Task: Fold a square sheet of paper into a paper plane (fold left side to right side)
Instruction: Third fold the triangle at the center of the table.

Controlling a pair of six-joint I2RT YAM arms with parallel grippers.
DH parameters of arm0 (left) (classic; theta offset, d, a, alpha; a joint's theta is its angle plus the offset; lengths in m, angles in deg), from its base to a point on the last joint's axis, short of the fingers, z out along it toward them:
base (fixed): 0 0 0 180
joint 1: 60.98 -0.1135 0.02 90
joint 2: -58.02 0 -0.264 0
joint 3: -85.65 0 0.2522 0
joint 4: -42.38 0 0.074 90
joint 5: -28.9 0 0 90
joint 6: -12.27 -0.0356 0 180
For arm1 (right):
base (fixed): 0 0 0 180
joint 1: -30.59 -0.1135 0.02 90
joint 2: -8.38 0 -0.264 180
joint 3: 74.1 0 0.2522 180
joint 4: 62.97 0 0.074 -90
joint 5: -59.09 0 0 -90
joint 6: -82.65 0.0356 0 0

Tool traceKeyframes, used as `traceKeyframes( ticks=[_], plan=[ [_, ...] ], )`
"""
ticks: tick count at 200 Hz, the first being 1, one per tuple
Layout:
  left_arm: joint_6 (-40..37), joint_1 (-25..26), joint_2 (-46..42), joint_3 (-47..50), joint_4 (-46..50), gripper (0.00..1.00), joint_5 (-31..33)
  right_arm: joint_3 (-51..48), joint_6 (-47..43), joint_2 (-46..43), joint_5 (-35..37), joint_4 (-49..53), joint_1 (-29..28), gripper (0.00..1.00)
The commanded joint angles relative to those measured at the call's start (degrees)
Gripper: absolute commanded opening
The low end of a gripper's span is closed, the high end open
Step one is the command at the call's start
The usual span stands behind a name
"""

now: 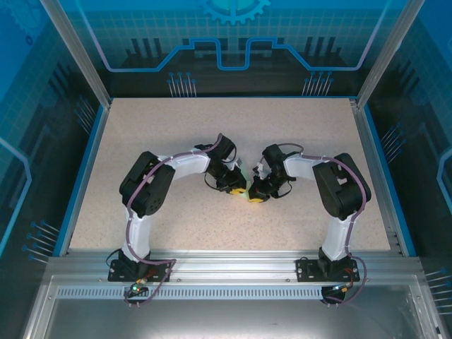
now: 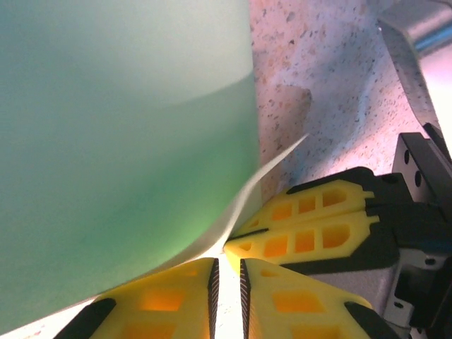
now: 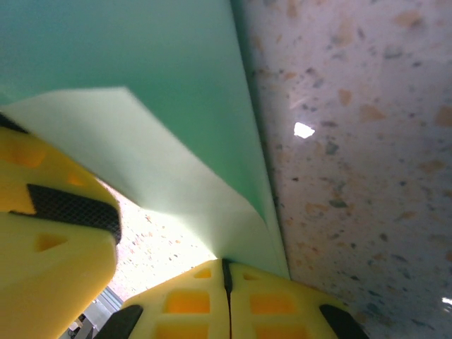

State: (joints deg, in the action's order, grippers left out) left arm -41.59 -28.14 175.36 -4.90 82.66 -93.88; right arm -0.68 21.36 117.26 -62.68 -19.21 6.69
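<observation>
The two claws meet in the middle of the desk (image 3: pixel 353 141), tip to tip, and the square sheet of paper (image 2: pixel 120 141) is right there between them. The paper is thin and pale green. One edge of it is lifted off the desk and bends up in a soft curve.

The left claw (image 2: pixel 227 265) is almost closed. There is just a thin slit between its yellow fingers, and the lifted edge of the paper runs down behind them, so it is not pinching the paper. The right claw (image 3: pixel 226 267) is squeezed tight, with the paper's edge tucked into the line where its two fingers meet. Only the right claw grips the paper, with the left claw very close to it.

I think the step now is to carry this lifted side across to the right side. To do it well, the right claw should stay still and hold the paper while the left claw moves away. If the right claw moves too, the thin paper could rip or get a wrinkle. Let the paper roll over gently, not flat and fast. Set the moving edge down right on top of the far edge so the sides match. Only then let go and press the fold flat.
</observation>
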Motion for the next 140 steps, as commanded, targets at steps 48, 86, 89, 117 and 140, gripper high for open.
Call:
traceKeyframes(
  ticks=[48, 86, 89, 117, 140],
  plan=[
    [-0.8, 0.3, 4.8, -1.6, 3.3, 0.19, 4.8, -2.8, 0.4, 3.6, 9.5, 3.8, 0.6, 0.05],
    [-3.1, -1.2, 5.1, 0.1, 6.5, 0.18, 9.9, -3.3, 0.5, 3.5, 10.9, 4.4, 0.7, 0.05],
    [-3.2, -1.6, 5.0, 0.5, 6.5, 0.18, 10.1, -3.3, 0.6, 3.5, 11.0, 4.4, 0.6, 0.05],
    [-5.3, -5.1, 2.8, 3.6, 7.2, 0.18, 12.4, -3.8, 0.7, 3.4, 11.5, 4.5, 0.6, 0.05],
    [-7.5, -8.5, 1.0, 5.2, 8.3, 0.18, 13.9, -3.8, 0.7, 3.4, 11.5, 4.4, 0.7, 0.05]
  ],
)
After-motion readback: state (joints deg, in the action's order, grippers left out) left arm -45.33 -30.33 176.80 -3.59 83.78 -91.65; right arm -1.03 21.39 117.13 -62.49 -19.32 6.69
